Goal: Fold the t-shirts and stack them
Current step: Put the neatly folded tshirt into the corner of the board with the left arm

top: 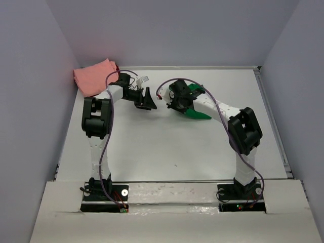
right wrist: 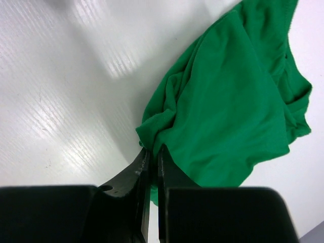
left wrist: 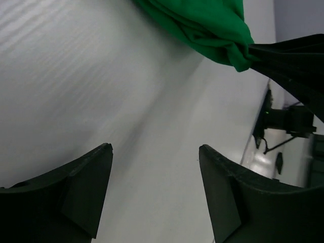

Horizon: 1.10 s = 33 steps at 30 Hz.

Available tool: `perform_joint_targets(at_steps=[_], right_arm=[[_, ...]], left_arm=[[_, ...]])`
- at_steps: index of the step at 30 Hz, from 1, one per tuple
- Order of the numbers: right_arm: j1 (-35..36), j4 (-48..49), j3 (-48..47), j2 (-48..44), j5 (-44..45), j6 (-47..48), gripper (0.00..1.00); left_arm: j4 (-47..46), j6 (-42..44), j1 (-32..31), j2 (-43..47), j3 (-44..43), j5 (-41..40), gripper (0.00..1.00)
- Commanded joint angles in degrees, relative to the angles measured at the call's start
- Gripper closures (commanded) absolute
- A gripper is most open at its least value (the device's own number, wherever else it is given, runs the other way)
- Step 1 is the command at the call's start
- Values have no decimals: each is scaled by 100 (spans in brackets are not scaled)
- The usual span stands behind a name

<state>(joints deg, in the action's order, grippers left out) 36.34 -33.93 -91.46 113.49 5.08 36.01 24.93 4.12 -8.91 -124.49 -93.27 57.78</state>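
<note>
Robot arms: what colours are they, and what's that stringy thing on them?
The left arm and right arm have white tube-shaped links, chunky black joints and black bases. A thin purple cable loops along each one. The jaws are black, flat and wedge-shaped.

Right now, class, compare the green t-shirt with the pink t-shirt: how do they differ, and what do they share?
Shape: the green t-shirt is bunched and creased; the pink t-shirt lies as a flat, squarish bundle. Place: green sits near the middle of the table, pink in its far left corner. Handling: the right pincer is shut on the green one; no pincer holds the pink one. Both are plain cloth.
</note>
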Motion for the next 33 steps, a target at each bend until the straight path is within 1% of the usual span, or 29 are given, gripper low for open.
perform_joint_targets(at_steps=[1,2,4,9,11,14,19,20,21,23,24,25,26,27,28,29,32,33], right_arm=[[-48,379,40,-433,212,-6,100],[-48,396,41,-459,230,11,100],[-48,405,41,-477,239,20,100],[-48,431,41,-477,239,20,100],[-48,431,49,-477,239,29,100],[-48,431,41,-477,248,20,100],[-48,431,14,-495,230,11,100],[-48,431,14,-495,230,11,100],[-48,431,14,-495,230,11,100],[-48,431,32,-512,195,2,100],[-48,431,40,-530,178,-15,100],[-48,431,49,-547,151,-24,100],[-48,431,67,-556,151,-24,100],[-48,431,84,-574,151,-15,100],[-48,440,93,-591,142,-6,100],[-48,431,102,-609,151,2,100],[-48,431,128,-670,125,3,100],[-48,431,137,-671,125,11,100]], left_arm=[[-461,-815,-49,-383,134,2043,23],[-697,-1069,-67,-479,169,2210,23],[-901,-1299,-120,-568,292,2517,24],[-1164,-1571,-199,-761,213,2940,24],[-1358,-1712,-225,-779,196,2993,24],[-1403,-1844,-278,-823,47,3037,24],[-1595,-2125,-401,-955,-252,2871,24],[-1727,-2274,-419,-972,-253,2818,23],[-2041,-2632,-436,-1016,-253,2748,23],[-2430,-3090,-445,-1086,-226,2572,23],[-2927,-3563,-445,-1130,-174,2511,23],[-3219,-3837,-445,-1139,-121,2414,22],[-3475,-4109,-454,-1148,-60,2361,19],[-4156,-4399,-471,-1157,97,2343,16],[-4467,-4933,-489,-1148,169,2291,14],[-4836,-5112,-524,-1139,239,2247,8],[-4953,-5237,-603,-1130,266,2054,1],[-4971,-5246,-621,-1139,249,2018,1]])
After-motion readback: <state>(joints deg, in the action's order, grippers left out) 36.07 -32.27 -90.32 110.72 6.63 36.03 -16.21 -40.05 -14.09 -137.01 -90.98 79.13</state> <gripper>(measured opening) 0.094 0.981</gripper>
